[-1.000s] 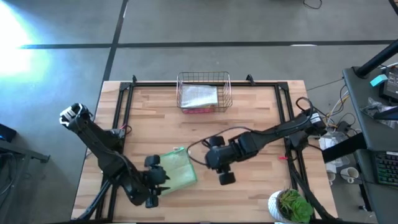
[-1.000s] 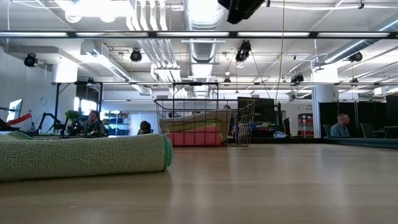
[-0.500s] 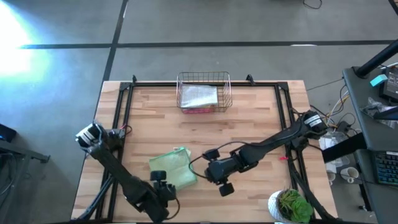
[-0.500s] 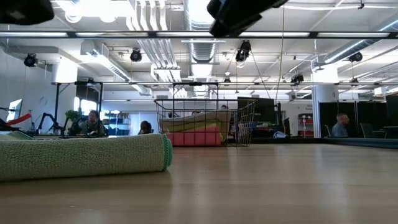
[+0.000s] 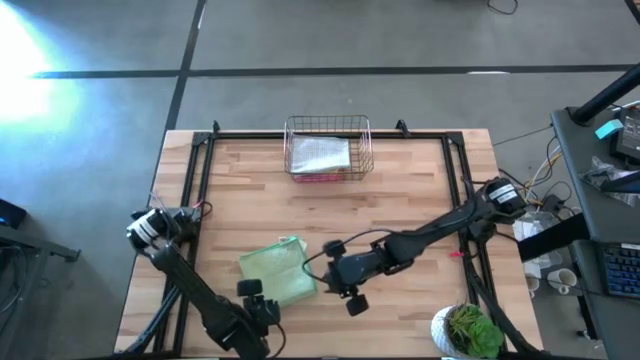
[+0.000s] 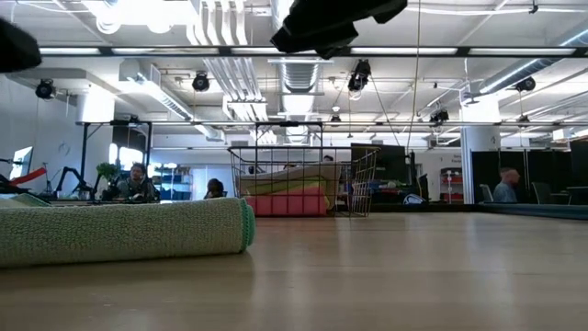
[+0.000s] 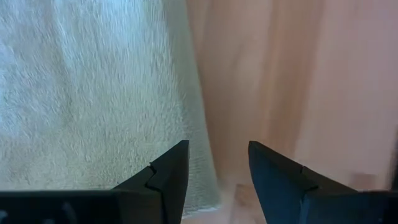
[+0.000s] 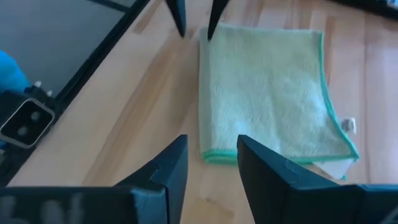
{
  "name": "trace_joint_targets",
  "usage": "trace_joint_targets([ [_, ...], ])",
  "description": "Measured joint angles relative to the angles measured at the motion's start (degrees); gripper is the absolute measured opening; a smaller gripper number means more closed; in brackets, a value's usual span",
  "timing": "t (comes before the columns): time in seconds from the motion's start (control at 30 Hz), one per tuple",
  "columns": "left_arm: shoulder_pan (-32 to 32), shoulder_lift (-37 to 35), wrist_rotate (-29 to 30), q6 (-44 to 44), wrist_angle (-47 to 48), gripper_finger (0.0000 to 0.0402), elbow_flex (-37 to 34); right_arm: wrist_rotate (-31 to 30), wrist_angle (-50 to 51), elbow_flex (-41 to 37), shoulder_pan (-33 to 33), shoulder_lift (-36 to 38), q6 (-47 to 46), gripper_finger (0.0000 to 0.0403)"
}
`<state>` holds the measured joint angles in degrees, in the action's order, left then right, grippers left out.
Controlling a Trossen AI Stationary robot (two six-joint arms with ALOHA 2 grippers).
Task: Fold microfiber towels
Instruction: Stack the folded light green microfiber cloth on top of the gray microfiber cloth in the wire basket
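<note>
A light green microfiber towel [image 5: 278, 272] lies folded flat on the wooden table, left of the middle and near the front edge; it also shows in the low view [image 6: 119, 230]. My left gripper [image 5: 258, 300] hangs open above the towel's near corner [image 7: 199, 186], one finger over the cloth and one over bare wood. My right gripper [image 5: 340, 285] hovers open just right of the towel [image 8: 267, 99], slanting down toward it. In the low view my right gripper is high above the tabletop.
A copper wire basket [image 5: 328, 150] with folded towels, pink and pale ones among them, stands at the far middle [image 6: 303, 179]. A potted plant [image 5: 468, 330] sits at the near right corner. Black frame rails [image 5: 190, 190] run along the table's sides. Bare wood lies right of the towel.
My left gripper has come down toward the towel's near corner and tipped to point more steeply down. My right gripper has sunk and shifted a little toward the table's left, tipping down toward the towel. The towel has not moved.
</note>
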<state>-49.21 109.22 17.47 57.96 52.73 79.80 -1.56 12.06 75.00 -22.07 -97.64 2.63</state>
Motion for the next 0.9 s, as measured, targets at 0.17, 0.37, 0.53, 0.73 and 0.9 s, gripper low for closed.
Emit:
trace_joint_targets([
  [0.17,0.1,2.9,0.0,0.5,0.6,0.0150,-0.6,-0.1,-2.0,-0.3,0.4,0.0,2.8,0.0139],
  [0.37,0.6,5.1,0.2,4.1,1.4,0.0150,-0.9,-0.1,-2.0,-0.3,0.8,0.0,2.6,0.0155],
  [0.53,0.8,7.4,0.7,7.8,1.6,0.0150,-0.8,0.3,-2.7,-0.3,1.8,-0.6,2.6,0.0160],
  [0.73,2.4,7.6,0.6,9.2,1.8,0.0124,-0.9,3.2,-4.3,-0.3,2.7,-4.1,3.8,0.0161],
  [0.9,3.3,6.5,2.1,8.5,2.2,0.0054,-1.0,3.7,-4.7,1.2,2.6,-6.7,3.8,0.0162],
])
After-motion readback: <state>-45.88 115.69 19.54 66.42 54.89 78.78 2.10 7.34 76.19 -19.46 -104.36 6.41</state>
